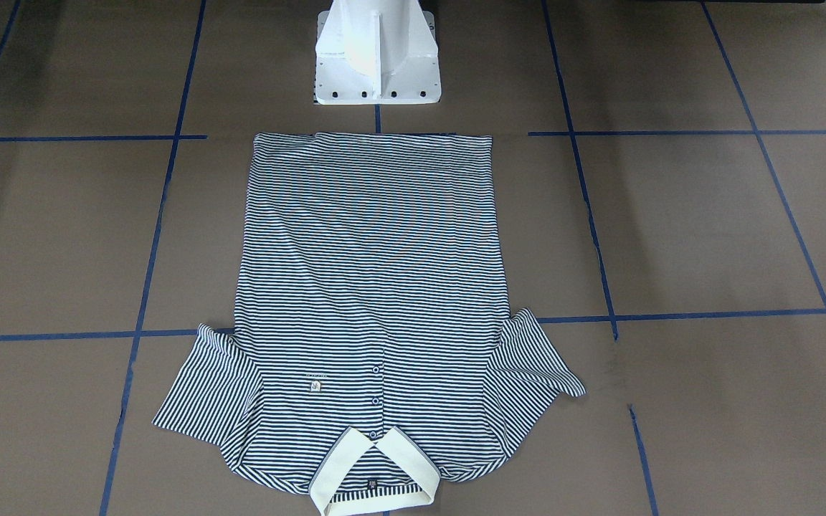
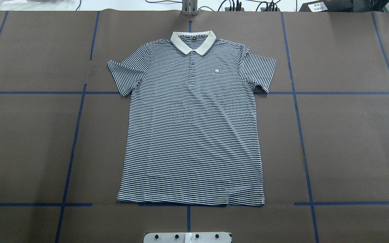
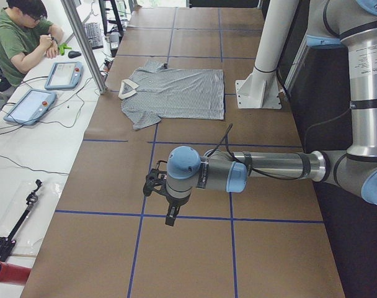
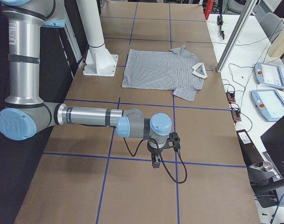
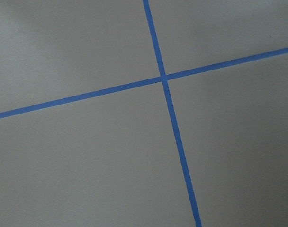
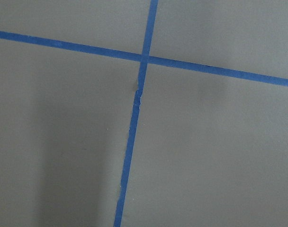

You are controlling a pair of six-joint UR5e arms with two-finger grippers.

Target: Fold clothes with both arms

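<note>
Polo shirt [image 2: 191, 128] is lying flat, front up, centred on the counter [image 2: 349, 141], collar [image 2: 193, 41] far, hem [image 2: 190, 201] near. Left pincer [image 3: 170, 214] and right pincer [image 4: 157, 161] are hovering well off its 2 sides, seemingly equally distant; whether either is open or closed, I cannot tell.

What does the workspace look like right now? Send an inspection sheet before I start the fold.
Surface: brown table with blue tape grid, flat.
Job's things: polo shirt spread flat, face up, unfolded, collar away from the robot.
Clutter: nothing seen on the table.
Grippers: left gripper and right gripper hang over bare table, clear of the shirt; jaws cannot be judged.
Cables: black cable loops below the right gripper.
Surroundings: person seated at the side bench, teach pendants beside.
</note>
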